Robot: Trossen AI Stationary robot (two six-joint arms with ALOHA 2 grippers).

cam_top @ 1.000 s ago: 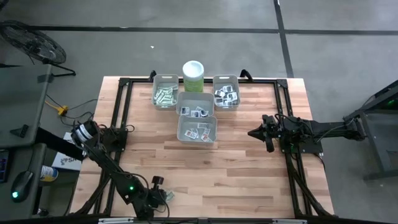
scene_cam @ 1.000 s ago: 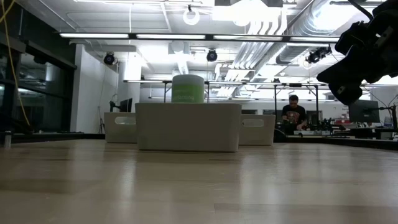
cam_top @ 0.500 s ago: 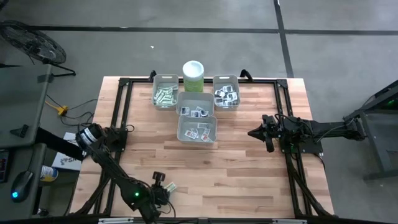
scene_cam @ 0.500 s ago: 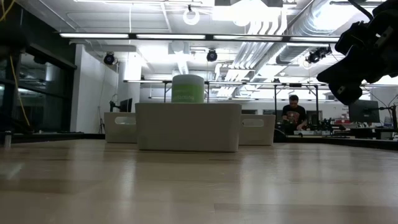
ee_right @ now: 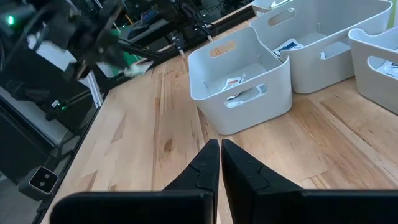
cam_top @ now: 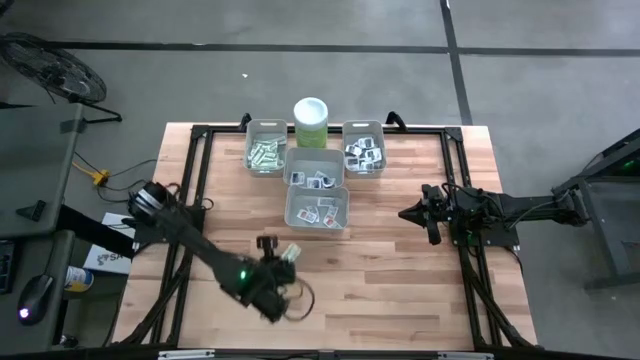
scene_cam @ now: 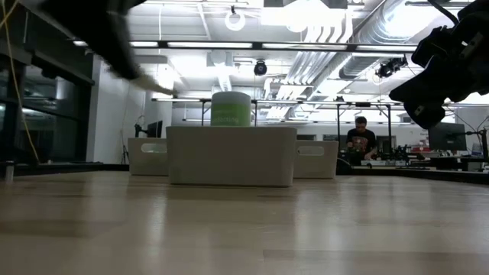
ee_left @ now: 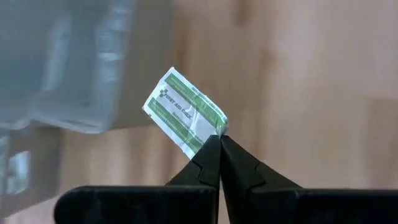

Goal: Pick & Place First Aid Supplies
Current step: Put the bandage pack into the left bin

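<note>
Swinging up from the table's near edge, the left gripper (ee_left: pixel 219 138) now pinches one green-white packet (ee_left: pixel 185 118) just short of four bins (cam_top: pixel 318 210). Right gripper (ee_right: pixel 220 144), fingers together, holds nothing at the table's right side.

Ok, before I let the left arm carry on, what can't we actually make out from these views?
- Low view: left gripper and its green-white packet are only a motion-blurred streak.
- Low view: the front bin hides its own contents and most of the canister.
- High view: print on the packets in the bins is too small to read.
- Left wrist view: the bin beyond the packet is blurred.
- Right gripper idles, shut.
</note>
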